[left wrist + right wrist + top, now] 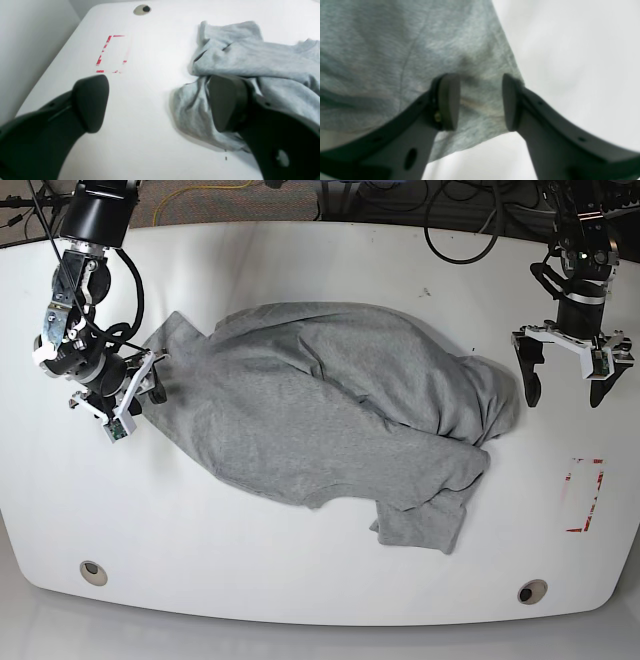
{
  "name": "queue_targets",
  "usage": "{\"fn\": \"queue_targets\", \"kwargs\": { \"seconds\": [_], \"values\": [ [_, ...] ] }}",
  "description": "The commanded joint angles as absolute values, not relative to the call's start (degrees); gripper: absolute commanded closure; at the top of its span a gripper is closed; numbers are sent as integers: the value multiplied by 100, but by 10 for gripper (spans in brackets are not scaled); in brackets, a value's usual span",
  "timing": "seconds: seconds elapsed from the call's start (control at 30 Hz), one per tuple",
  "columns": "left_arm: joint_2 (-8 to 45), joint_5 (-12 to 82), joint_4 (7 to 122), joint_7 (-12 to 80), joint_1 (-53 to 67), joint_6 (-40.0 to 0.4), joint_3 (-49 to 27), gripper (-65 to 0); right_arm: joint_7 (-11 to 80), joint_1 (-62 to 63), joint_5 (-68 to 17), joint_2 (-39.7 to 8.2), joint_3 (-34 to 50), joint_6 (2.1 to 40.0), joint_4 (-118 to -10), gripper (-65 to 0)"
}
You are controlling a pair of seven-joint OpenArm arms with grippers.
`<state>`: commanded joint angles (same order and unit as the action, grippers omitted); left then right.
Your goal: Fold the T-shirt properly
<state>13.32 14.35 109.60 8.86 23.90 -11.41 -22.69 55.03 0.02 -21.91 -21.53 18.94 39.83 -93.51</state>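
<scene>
The T-shirt (pixel 340 415) is light grey and lies crumpled across the middle of the white table (pixel 300 260), with no print showing. My right gripper (pixel 143 388) is at its left edge. In the right wrist view that gripper (pixel 480 97) is open, and a corner of the T-shirt (pixel 420 50) lies between and under the fingers. My left gripper (pixel 566 392) hangs open over bare table just right of the shirt. In the left wrist view it (pixel 158 100) is spread wide, its right finger (pixel 227 102) over a bunched fold of the T-shirt (pixel 250 57).
A red tape rectangle (pixel 585 495) marks the table at the right, also visible as a red tape rectangle (pixel 111 53) ahead of the left gripper. Grommet holes (pixel 92 571) (pixel 531 591) sit near the front edge. Cables (pixel 460 230) trail along the back edge.
</scene>
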Motion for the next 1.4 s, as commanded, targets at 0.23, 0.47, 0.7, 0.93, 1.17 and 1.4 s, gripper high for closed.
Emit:
{"fn": "queue_targets", "kwargs": {
  "seconds": [0.23, 0.47, 0.7, 0.93, 1.17, 1.4],
  "values": [
    [1339, 1436, 10979, 921, 2447, -1151, -2246, -599, 5541, -189, -2175, -1848, 1673, 3895, -9316, -328],
    [1341, 1454, 10988, 913, 2450, -1144, -2266, -600, 5544, -61, -2129, -1453, 1427, 3983, -9581, -361],
    [1340, 1459, 11009, 934, 2474, -1147, -2277, -600, 5548, 34, -2079, -1083, 1379, 4000, -9730, -368],
    [1324, 1474, 10987, 920, 2462, -1158, -2288, -602, 5541, 243, -2056, -854, 1461, 4000, -9684, -365],
    [1321, 1476, 10965, 914, 2474, -1147, -2308, -602, 5490, 183, -2098, -1066, 1639, 4000, -9573, -372],
    [1333, 1479, 10979, 886, 2470, -1144, -2259, -603, 5456, 191, -1798, -1336, 1877, 4000, -9535, -368]
  ]
}}
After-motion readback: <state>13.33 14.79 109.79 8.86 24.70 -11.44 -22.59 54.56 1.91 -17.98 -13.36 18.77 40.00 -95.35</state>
